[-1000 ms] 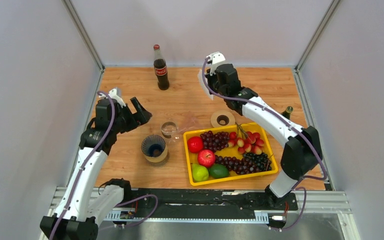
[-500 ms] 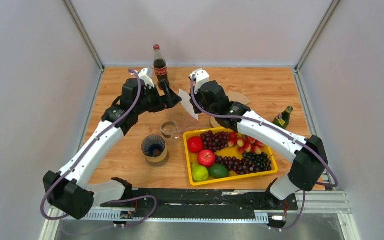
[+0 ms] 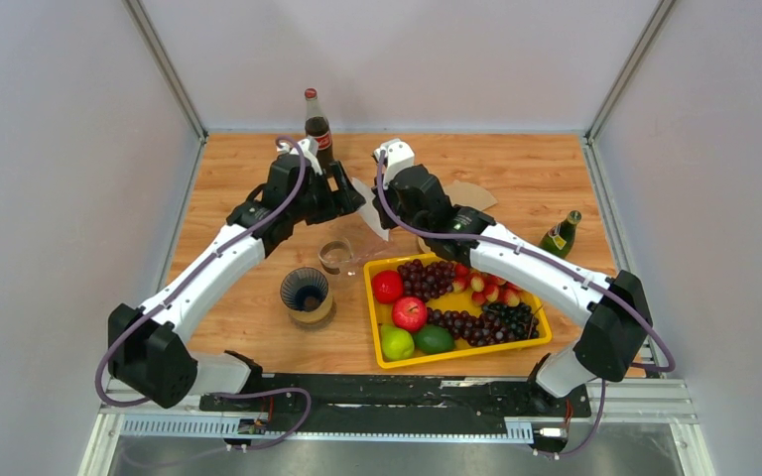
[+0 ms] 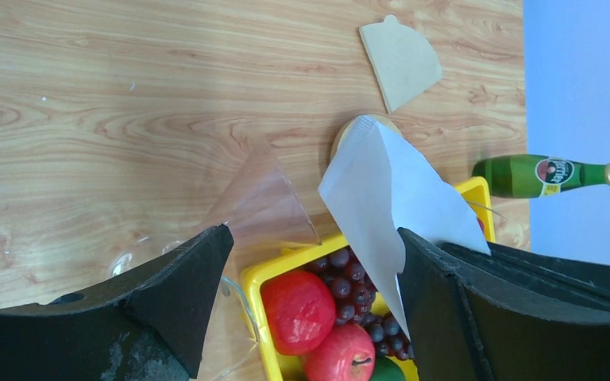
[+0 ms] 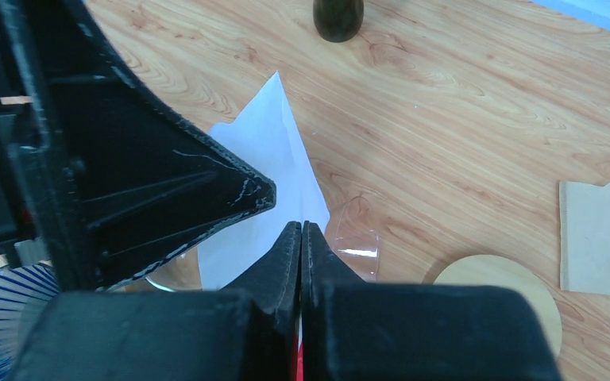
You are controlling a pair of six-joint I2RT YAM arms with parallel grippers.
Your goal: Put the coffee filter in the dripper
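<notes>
In the top view the two arms meet at the upper centre of the frame, above the counter [image 3: 531, 159]. The right fingers [image 5: 300, 232] are clenched on the white coffee filter [image 4: 381, 186], which hangs in the air there. The left fingers [image 4: 314, 238] stand spread wide, one on either side of the sheet. I cannot tell whether the finger at the right of the left wrist frame touches it.

**Edges and room:**
- A cola bottle [image 3: 316, 124] stands at the back edge, just behind the left wrist.
- Bare wood shows at the upper right and down the left side of the top view.
- A yellow tray [image 4: 286, 259] of fruit fills the lower right, under the right arm.

**Task items:** The dripper [image 3: 306, 291], blue and ribbed, stands upright at lower left of centre, well apart from the filter. A clear glass vessel [image 3: 337, 256] sits between them, just below the fingers.

**View differences:**
- The wrist views show a brown paper filter [image 4: 401, 57] lying flat and a round wooden disc [image 5: 496, 294]. From above, the right arm covers most of the disc.
- A green bottle [image 4: 552, 172] appears near the right edge of the left wrist frame.
- The right wrist catches only a sliver of the dripper in its lower left corner.
</notes>
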